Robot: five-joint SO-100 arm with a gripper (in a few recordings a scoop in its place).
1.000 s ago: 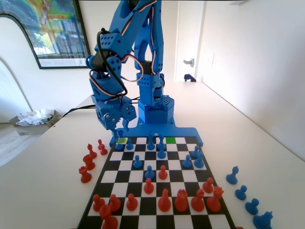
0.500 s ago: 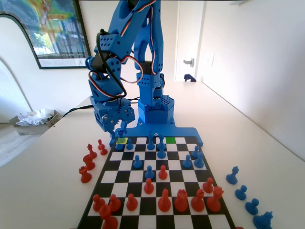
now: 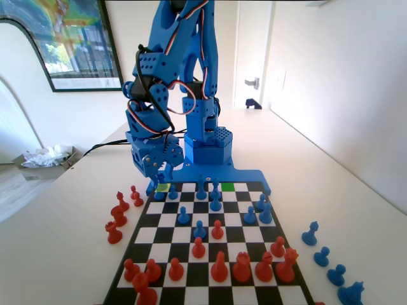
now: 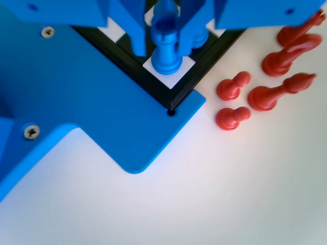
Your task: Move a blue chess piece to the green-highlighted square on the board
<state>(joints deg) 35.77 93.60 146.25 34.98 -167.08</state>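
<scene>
Blue chess piece (image 4: 166, 43), a rook by its notched top, stands on the corner square of the board (image 4: 176, 89), far-left corner in fixed view (image 3: 159, 192), on the yellow-green highlighted square (image 3: 164, 187). Gripper (image 4: 164, 30) is low over it w/ fingers (image 4: 138, 28) apart, one each side of the rook; can't tell if they touch it. Green-highlighted square (image 3: 227, 187) sits in same far row, several squares to the right, bare. Red pieces (image 4: 232, 102) lie off-board near that corner.
</scene>
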